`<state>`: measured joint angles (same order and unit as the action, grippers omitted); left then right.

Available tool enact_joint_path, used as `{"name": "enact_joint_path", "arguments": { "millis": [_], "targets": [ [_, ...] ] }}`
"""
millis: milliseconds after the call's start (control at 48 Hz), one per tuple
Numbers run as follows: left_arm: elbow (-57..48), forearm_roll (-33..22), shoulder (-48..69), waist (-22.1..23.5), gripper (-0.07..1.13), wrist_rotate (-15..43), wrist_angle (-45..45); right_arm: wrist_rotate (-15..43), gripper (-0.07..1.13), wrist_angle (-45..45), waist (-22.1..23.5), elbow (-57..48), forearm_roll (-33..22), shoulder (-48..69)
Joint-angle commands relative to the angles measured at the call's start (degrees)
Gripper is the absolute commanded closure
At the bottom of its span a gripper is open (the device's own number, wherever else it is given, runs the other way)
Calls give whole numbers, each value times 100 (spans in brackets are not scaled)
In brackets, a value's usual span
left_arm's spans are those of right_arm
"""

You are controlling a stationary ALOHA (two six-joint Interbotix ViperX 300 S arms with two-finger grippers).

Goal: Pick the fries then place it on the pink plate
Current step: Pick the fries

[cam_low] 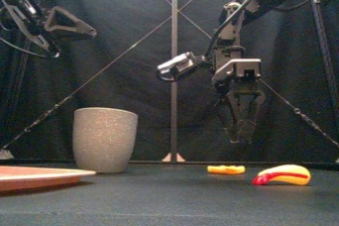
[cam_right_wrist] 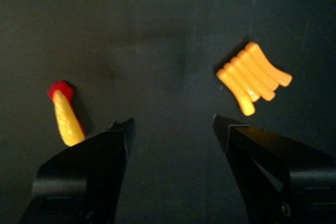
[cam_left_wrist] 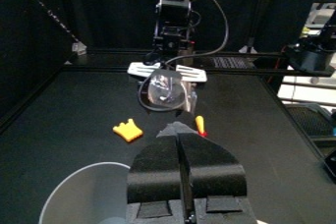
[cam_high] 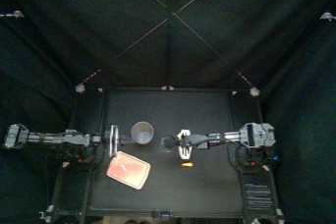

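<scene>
the step in hand is the reach for the fries [cam_low: 227, 169], which lie flat on the black table [cam_low: 159, 198], to the right of the grey cup [cam_low: 105, 139] and apart from the pink plate [cam_low: 40, 174] at the front left. nothing is grasped yet. the right gripper [cam_low: 239, 137] hangs above the fries, clear of the table, its jaws spread wide and empty. in the right wrist view the fries sit off to one side of the gap, by one jaw rather than in the middle, and a yellow and red toy [cam_low: 283, 175] lies about as far off on the other side. so the next move, as i judge it, calls for a small sideways shift to bring the fries between the jaws, then a straight drop to the table and a close across the flat piece, keeping clear of the other toy. after that comes a carry leftward to the plate. the left gripper [cam_left_wrist: 180, 132] rests raised at the left near the cup, its jaws pressed together on nothing
</scene>
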<state>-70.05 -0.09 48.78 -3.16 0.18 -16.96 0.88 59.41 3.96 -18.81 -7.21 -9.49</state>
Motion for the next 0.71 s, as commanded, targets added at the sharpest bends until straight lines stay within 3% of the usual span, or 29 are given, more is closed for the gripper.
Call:
{"name": "enact_joint_path", "arguments": {
  "millis": [21, 167, 292, 479, 708],
  "targets": [
    [79, 18, -9, -18, 105, 9, -70, -229, 8, 413, -9, 246, -378, -53],
    [62, 9, -9, -62, 105, 9, -79, -668, 8, 360, 9, 167, -1028, -185],
    [44, 9, 0, -97, 105, 9, -79, -782, 8, -360, 97, 97, -1020, -114],
    [35, 0, 0, -149, 105, 0, -79, -1151, 8, -1310, 527, -141, -554, 132],
    [44, -18, 0, -176, 105, 0, -79, -2136, 8, -1371, 1028, -439, 255, 132]
  ]
}}
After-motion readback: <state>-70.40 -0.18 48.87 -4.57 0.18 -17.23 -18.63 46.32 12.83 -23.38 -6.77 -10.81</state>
